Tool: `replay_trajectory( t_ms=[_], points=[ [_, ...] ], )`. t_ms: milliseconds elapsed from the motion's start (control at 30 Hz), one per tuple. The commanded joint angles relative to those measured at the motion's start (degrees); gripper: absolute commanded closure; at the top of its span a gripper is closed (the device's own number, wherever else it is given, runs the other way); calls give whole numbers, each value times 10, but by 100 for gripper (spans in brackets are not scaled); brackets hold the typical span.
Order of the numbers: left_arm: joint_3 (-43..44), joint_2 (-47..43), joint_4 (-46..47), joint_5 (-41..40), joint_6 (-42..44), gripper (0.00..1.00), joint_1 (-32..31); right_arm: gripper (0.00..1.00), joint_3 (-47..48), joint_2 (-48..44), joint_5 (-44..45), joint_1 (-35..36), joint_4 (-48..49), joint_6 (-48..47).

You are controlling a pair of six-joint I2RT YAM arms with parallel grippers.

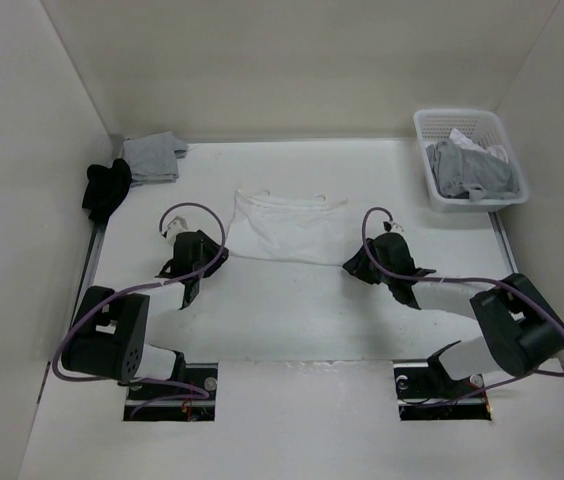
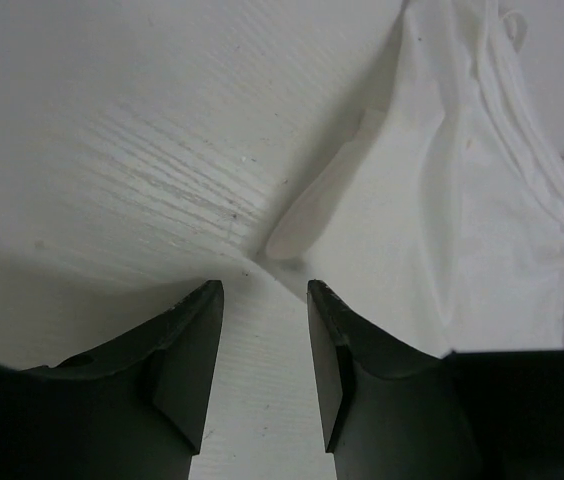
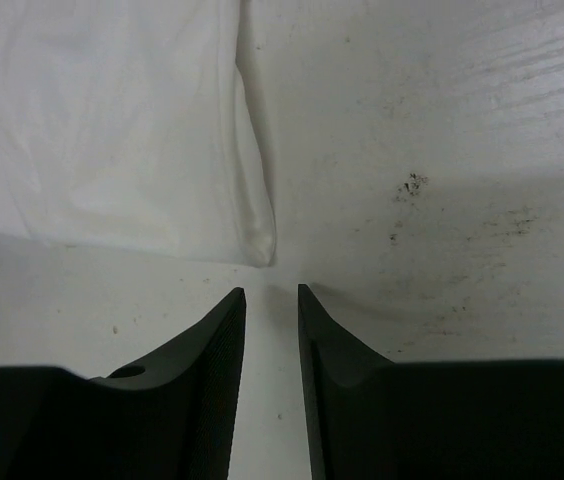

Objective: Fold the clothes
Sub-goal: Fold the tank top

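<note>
Left gripper stands with jaws parted fairly wide, holding nothing; right gripper is likewise empty, its gap narrower. White garment lies spread flat on the table, each near corner just ahead of a gripper, untouched.

A white table is enclosed behind and at both sides by 3 plain pale walls.
</note>
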Motion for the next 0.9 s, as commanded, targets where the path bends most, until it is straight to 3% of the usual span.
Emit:
replay_trajectory(
  t_ms=[0,433,633,867],
  points=[
    [17,20,27,15,7,61,0,67,6,-11,-2,-1,29,10],
    [30,74,46,12,-4,76,1,69,37,45,-61,-30,35,10],
    [31,86,60,21,-12,87,1,73,52,74,-78,-37,50,18],
    [20,61,67,27,-10,96,5,96,49,86,-69,-37,96,26]
  ],
)
